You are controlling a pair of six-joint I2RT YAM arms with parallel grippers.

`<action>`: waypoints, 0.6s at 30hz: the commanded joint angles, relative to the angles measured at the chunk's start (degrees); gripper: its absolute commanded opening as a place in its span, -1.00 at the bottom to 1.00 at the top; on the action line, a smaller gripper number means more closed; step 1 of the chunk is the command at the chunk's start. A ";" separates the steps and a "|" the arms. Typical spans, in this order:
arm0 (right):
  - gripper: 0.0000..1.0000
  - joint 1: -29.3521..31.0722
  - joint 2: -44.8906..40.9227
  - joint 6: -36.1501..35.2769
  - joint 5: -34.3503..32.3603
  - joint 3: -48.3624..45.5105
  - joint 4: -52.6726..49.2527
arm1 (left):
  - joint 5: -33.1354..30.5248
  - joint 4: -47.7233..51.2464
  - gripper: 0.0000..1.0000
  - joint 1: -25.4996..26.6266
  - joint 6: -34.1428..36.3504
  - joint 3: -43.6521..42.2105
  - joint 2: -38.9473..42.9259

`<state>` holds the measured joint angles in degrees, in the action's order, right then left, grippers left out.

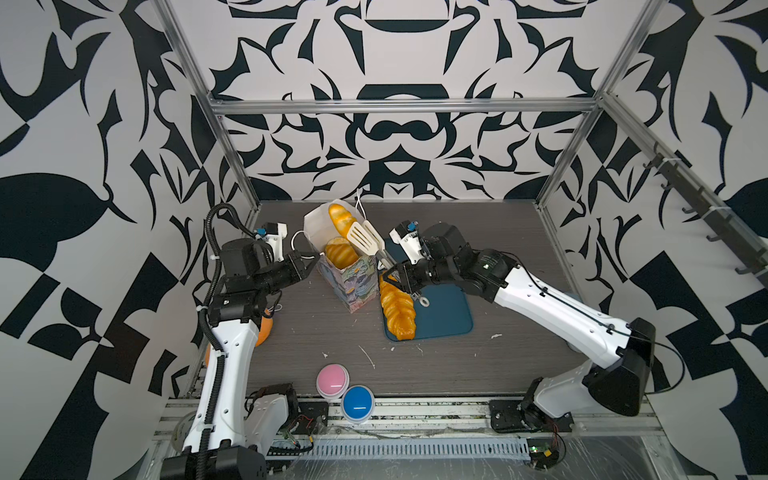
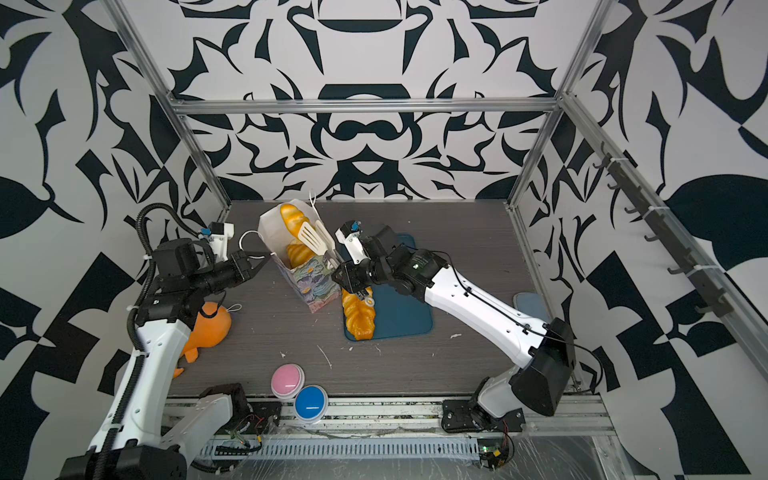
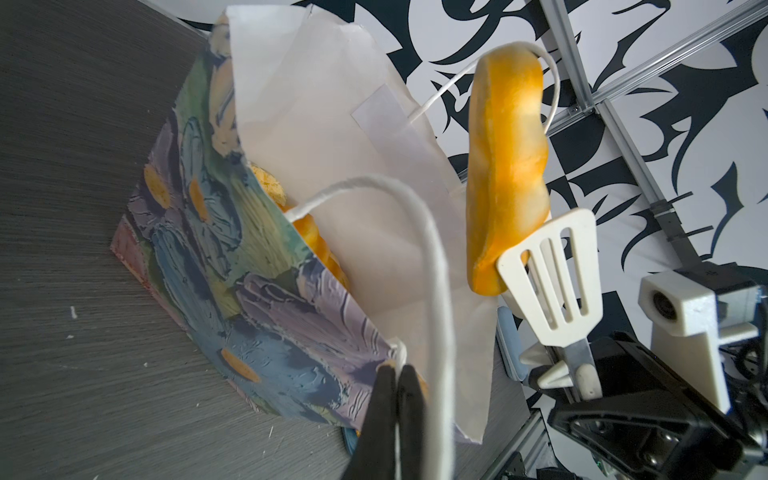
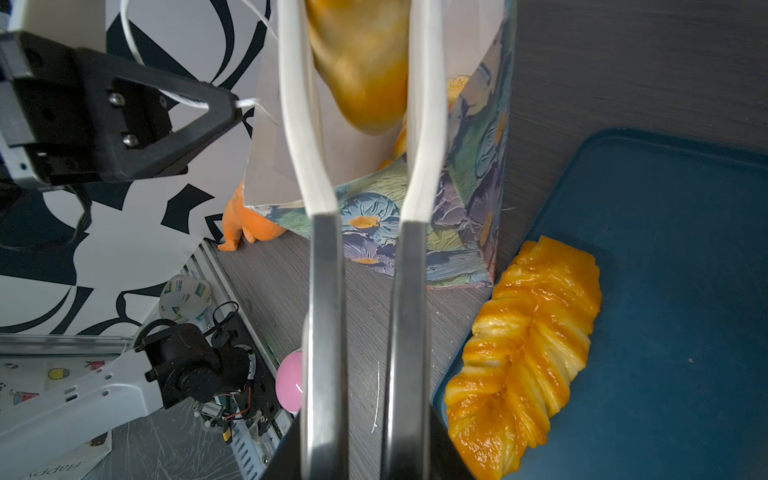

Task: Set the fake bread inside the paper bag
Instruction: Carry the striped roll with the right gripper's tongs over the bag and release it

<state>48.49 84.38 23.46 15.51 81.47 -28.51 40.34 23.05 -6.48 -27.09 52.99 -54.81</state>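
The paper bag (image 1: 353, 286) (image 2: 318, 286) stands upright mid-table, its mouth held wide. My left gripper (image 1: 314, 259) (image 2: 266, 260) (image 3: 397, 370) is shut on the bag's cord handle. My right gripper (image 1: 392, 276) (image 2: 348, 279) (image 4: 365, 457) is shut on metal tongs (image 1: 365, 237) (image 3: 552, 282) (image 4: 328, 311). Their white slotted ends pinch a piece of fake bread (image 1: 341, 219) (image 2: 293, 218) (image 3: 507, 166) (image 4: 365, 62) over the bag's mouth. More bread (image 1: 340, 254) (image 2: 299, 253) lies inside. A braided loaf (image 1: 397, 309) (image 2: 358, 313) (image 4: 528, 345) rests on the blue mat.
The blue mat (image 1: 440, 316) lies right of the bag, under my right arm. An orange rounded toy (image 2: 212, 324) sits under my left arm. A pink button (image 1: 332, 380) and a blue button (image 1: 358, 403) stand at the front edge.
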 commanded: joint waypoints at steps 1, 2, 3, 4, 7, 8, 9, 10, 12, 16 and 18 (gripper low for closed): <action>-0.32 0.26 -1.22 0.06 -0.48 2.20 3.91 | 0.73 0.89 -1.00 -0.19 0.24 -0.13 0.71; -0.30 0.29 -1.17 0.05 -0.46 2.20 3.95 | 0.74 0.86 -1.00 -0.20 0.23 -0.17 0.58; -0.28 0.27 -1.19 0.03 -0.45 2.33 3.91 | 0.78 0.87 -1.00 -0.20 0.36 -0.16 0.61; -0.26 0.28 -1.21 0.09 -0.44 2.29 3.83 | 0.82 0.88 -1.00 -0.20 0.27 -0.19 0.58; -0.23 0.29 -1.19 0.07 -0.46 2.27 3.75 | 0.80 0.86 -1.00 -0.20 0.23 -0.16 0.56; -0.22 0.27 -1.18 0.08 -0.54 2.37 3.68 | 0.84 0.88 -1.00 -0.20 0.26 -0.17 0.49; -0.21 0.29 -1.23 0.07 -0.48 2.38 3.69 | 0.82 0.86 -1.00 -0.20 0.27 -0.15 0.49; -0.21 0.27 -1.31 0.00 -0.43 2.35 3.69 | 0.80 0.86 -1.00 -0.23 0.22 -0.26 0.49; -0.19 0.28 -1.40 -0.07 -0.47 2.38 3.61 | 0.88 0.86 -1.00 -0.20 0.28 -0.17 0.49; -0.12 0.28 -1.48 -0.01 -0.55 2.65 3.49 | 0.93 0.87 -1.00 -0.20 0.28 -0.13 0.60; -0.12 0.27 -1.54 -0.16 -0.60 2.73 3.30 | 0.88 0.93 -1.00 -0.20 0.27 -0.17 0.66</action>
<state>48.51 84.47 23.62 15.42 81.49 -28.12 40.34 23.05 -6.48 -27.09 52.99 -54.81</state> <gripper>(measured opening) 0.439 0.052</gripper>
